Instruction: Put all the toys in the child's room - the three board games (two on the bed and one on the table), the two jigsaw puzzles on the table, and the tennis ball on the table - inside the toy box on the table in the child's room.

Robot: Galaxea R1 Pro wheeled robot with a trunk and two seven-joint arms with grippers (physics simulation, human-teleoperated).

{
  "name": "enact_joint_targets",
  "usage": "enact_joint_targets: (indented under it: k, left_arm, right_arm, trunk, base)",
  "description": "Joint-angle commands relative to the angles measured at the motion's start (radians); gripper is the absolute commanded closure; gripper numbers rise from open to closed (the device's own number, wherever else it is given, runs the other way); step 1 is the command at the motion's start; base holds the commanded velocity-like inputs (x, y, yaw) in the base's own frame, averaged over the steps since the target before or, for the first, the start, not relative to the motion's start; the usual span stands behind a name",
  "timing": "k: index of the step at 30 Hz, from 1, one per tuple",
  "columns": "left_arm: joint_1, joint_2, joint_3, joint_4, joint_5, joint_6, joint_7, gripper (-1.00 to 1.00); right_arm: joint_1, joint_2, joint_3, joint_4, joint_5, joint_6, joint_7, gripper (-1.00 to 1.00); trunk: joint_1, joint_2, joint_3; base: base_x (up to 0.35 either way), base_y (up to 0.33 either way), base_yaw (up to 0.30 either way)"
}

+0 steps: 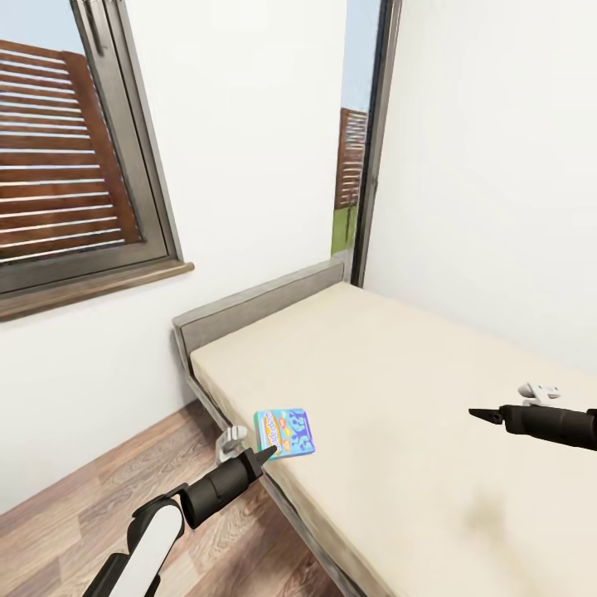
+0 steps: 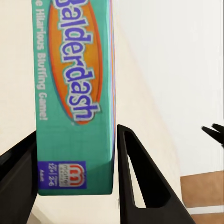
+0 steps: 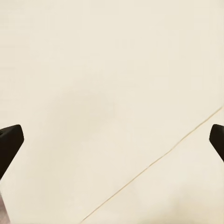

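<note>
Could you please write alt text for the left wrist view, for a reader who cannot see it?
A teal Balderdash board game is held between the black fingers of the left pincer, above the cream bed near a white wall.

The left arm is extended forward and upward from the lower left of the head view, white at the forearm and black toward the wrist. The left gripper [image 1: 267, 452] is held at the near corner of the bed's edge, its two black fingers [image 2: 140, 177] spread to either side of the blue Balderdash board game [image 1: 286, 431], one along each face. The right arm is stretched in from the right, nearly level, above the mattress. The right gripper [image 1: 481, 414] is held with fingertips [image 3: 10, 140] wide apart, nothing between them
</note>
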Motion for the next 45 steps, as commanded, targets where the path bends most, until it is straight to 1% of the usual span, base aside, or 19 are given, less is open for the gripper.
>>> enact_joint_targets:
  k: [1, 8, 28, 37, 45]
  left_arm:
    - [-0.001, 0.0, 0.0, -0.001, 0.001, 0.003, -0.001, 1.0]
    - [-0.001, 0.0, -0.004, -0.002, 0.001, 0.001, -0.003, 1.0]
    - [0.011, -0.001, -0.006, 0.0, -0.008, -0.008, 0.001, 1.0]
    - [0.014, -0.004, -0.006, 0.002, -0.011, -0.008, 0.001, 1.0]
    - [0.015, -0.004, -0.004, 0.002, -0.005, -0.008, 0.001, 1.0]
  right_arm:
    - [-0.001, 0.0, -0.001, 0.0, -0.007, 0.008, -0.002, -1.0]
    - [-0.001, 0.0, -0.002, 0.0, -0.007, 0.008, -0.003, -1.0]
    - [-0.001, -0.001, -0.003, 0.0, -0.007, 0.006, -0.003, -1.0]
    - [-0.001, 0.0, -0.004, 0.0, -0.007, 0.007, -0.002, -1.0]
    - [-0.001, 0.0, -0.005, 0.0, -0.007, 0.008, -0.003, -1.0]
  trunk:
    - [-0.004, 0.007, 0.002]
    - [-0.004, 0.007, 0.002]
    - [-0.004, 0.007, 0.002]
    - [-0.004, 0.007, 0.002]
    - [-0.004, 0.007, 0.002]
  base:
    - [0.0, 0.0, 0.0]
    - [0.009, 0.0, 0.0]
    - [0.109, 0.008, 0.0]
    - [0.046, 0.007, -0.001]
    - [0.01, 0.002, -0.116]
